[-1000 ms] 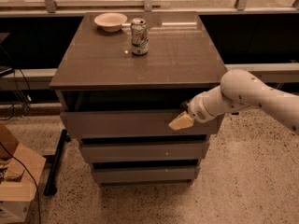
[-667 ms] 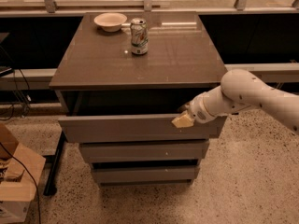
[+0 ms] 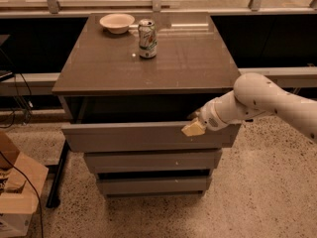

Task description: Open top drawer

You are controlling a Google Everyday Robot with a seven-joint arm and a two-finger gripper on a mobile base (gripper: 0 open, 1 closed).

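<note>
The top drawer point(image 3: 129, 137) is the widest grey front of three, under the brown tabletop. It stands pulled out toward me, with a dark gap showing its inside behind the front. My gripper point(image 3: 194, 126) on the white arm reaches in from the right and sits at the top edge of the drawer front, right of its middle. One tan fingertip point(image 3: 193, 129) lies against the outside of the front; the other is hidden behind the edge.
Two narrower grey drawers point(image 3: 151, 160) sit shut below. A white bowl point(image 3: 117, 23) and a drink can point(image 3: 146, 38) stand on the tabletop point(image 3: 188, 58). A cardboard box point(image 3: 17, 192) and cables lie on the floor at the left.
The top drawer has slid further out toward me, widening the dark gap. My gripper has barely moved.
</note>
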